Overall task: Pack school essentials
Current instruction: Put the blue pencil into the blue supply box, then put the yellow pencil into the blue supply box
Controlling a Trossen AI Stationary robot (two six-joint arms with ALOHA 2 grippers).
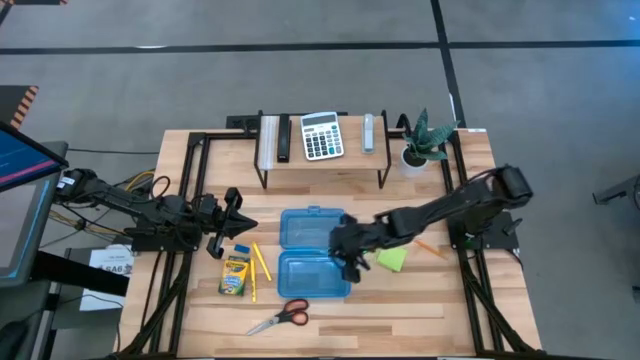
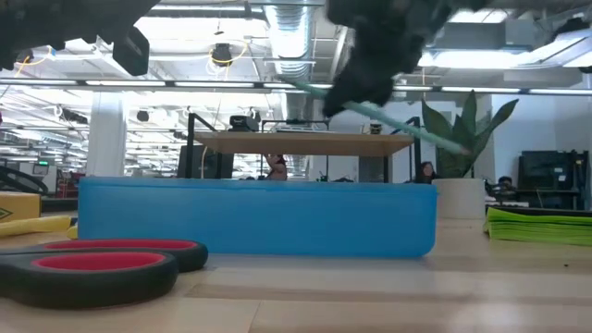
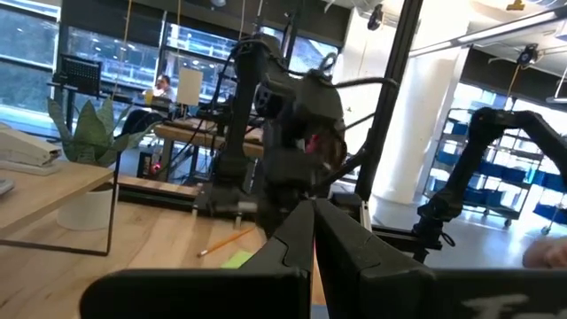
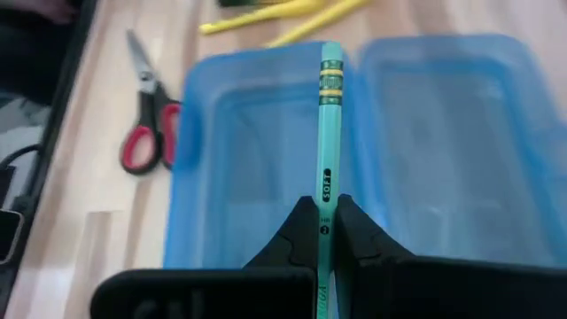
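1. Right gripper (image 4: 323,221) has its jaws clenched on a teal pencil (image 4: 330,106). In the wrist view the pencil's long axis runs straight out ahead of the jaws, ferrule end foremost.
2. Pencil hangs above the open blue box (image 1: 313,254), which lies mid-surface. Tip sits over the ridge between the two trays, so I judge a small sideways shift is needed before letting go.
3. Low view: pencil tilted, clear of the box wall, not touching.
4. Right arm reaches in from the right edge, stretched low across the sticky pad (image 1: 391,259).
5. Left gripper (image 1: 240,222) waits near the left edge, jaws shut and empty, beside the crayon box (image 1: 234,274) and yellow pencils (image 1: 260,263).
6. Scissors (image 1: 281,318) lie near the front edge.
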